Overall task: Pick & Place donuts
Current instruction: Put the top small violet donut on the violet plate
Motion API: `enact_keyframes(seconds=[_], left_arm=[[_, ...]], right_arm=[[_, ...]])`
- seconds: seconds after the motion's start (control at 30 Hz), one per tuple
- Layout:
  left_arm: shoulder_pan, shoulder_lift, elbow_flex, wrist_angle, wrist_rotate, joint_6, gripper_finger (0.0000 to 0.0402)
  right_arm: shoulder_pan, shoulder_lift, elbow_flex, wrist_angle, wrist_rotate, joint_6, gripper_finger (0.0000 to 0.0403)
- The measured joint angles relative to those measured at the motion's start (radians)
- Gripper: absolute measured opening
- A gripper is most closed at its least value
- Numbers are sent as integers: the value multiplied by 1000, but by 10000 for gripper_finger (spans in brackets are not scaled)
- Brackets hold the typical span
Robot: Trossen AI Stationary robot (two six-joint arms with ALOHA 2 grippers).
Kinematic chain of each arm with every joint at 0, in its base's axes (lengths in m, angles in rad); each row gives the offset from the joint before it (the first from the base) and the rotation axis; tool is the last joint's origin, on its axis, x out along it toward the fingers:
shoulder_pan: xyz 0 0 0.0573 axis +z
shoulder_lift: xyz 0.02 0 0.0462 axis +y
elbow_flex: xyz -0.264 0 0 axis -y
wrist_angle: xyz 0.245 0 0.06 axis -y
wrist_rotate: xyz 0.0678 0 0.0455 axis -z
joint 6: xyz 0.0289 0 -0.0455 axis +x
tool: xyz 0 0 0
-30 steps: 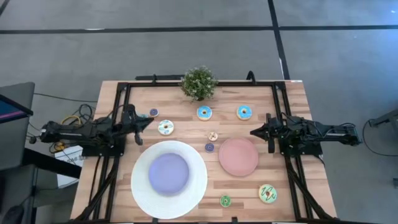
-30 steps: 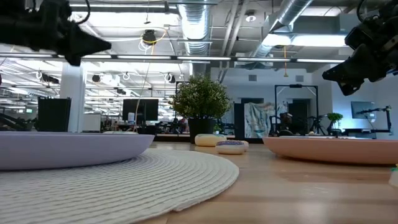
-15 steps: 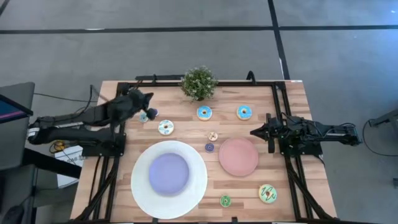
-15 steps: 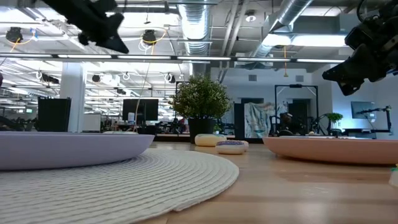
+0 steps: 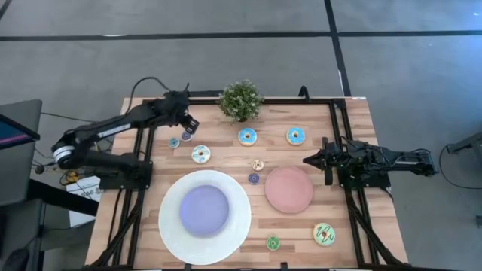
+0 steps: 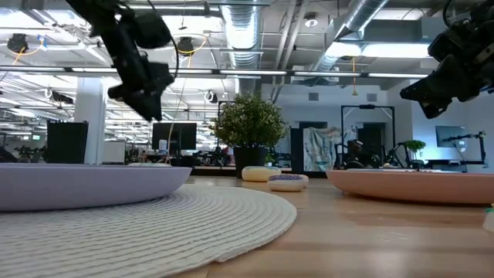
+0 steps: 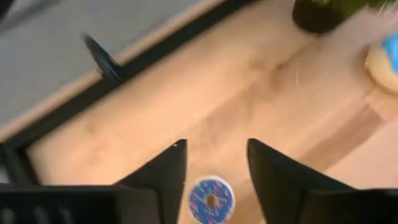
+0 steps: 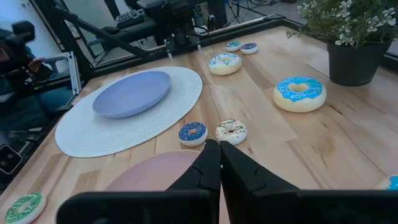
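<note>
Donuts lie scattered on the wooden table: two blue-iced ones (image 5: pixel 247 136) (image 5: pixel 295 135), a white-and-blue one (image 5: pixel 200 154), a green-and-yellow one (image 5: pixel 324 234), and tiny ones (image 5: pixel 174 142) (image 5: pixel 257 164) (image 5: pixel 254 178) (image 5: pixel 273 242). My left gripper (image 5: pixel 188 126) is open, pointing down, well above a tiny purple-blue donut (image 7: pixel 211 199) that shows between its fingers (image 7: pixel 168 177); it touches nothing. My right gripper (image 5: pixel 307 159) is shut and waits at the table's right side, beside the pink plate.
A large white-and-purple plate (image 5: pixel 169 226) sits near the table's near edge, with a round pink plate (image 5: pixel 289 189) to its right. A potted plant (image 5: pixel 241 100) stands at the far edge. A black frame (image 5: pixel 151 113) runs along the table's sides.
My left arm has swung from the table's left edge toward the far edge, come down, and reached out over the two tiny donuts at the far left; its gripper has tipped from level to pointing down. The donuts and my right arm have stayed put.
</note>
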Motion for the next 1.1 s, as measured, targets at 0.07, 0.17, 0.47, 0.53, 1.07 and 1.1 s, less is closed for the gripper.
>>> enact_keyframes(seconds=[0.07,0.17,0.47,0.53,1.07,1.1], left_arm=[[9,47,0,-1,25,0,205],[10,113,0,-4,37,13,239],[11,244,0,-10,37,5,273],[11,263,0,-10,36,5,274],[11,404,1,-18,25,-18,273],[12,404,1,-27,31,-21,273]], right_arm=[[0,0,0,0,0,0,0],[0,0,0,0,0,0,0],[0,0,0,0,0,0,0],[0,0,0,0,0,0,0],[0,0,0,0,0,0,0],[0,0,0,0,0,0,0]])
